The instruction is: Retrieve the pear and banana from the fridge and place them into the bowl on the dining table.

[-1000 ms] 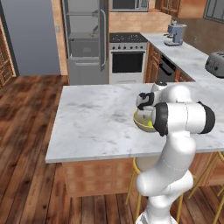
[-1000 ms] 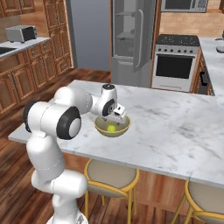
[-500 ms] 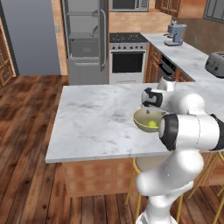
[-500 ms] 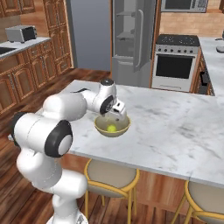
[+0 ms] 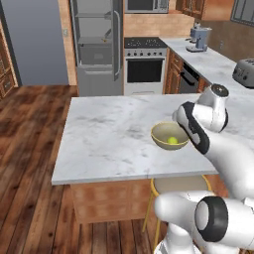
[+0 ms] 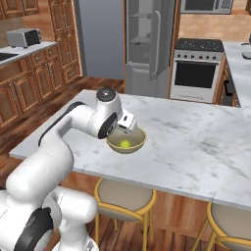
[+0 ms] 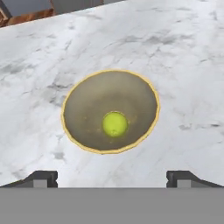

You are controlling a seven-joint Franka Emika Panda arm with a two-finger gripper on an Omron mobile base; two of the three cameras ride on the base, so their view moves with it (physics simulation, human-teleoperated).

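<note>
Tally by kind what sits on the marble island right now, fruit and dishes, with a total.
Bowl: 1
Pear, lying in the bowl: 1
Banana: 0 on the dining table
Total: 2

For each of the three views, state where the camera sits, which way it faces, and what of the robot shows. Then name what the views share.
Left base view: behind the arm on its left, facing forward and down over the table toward the fridge; white arm at lower right, beside the bowl.
Right base view: behind on the right, facing the same way; arm at lower left, next to the bowl.
Hand view: on the hand, looking down into the bowl; two open fingertips at bottom.
Shared: all three show the bowl with the pear in it.
</note>
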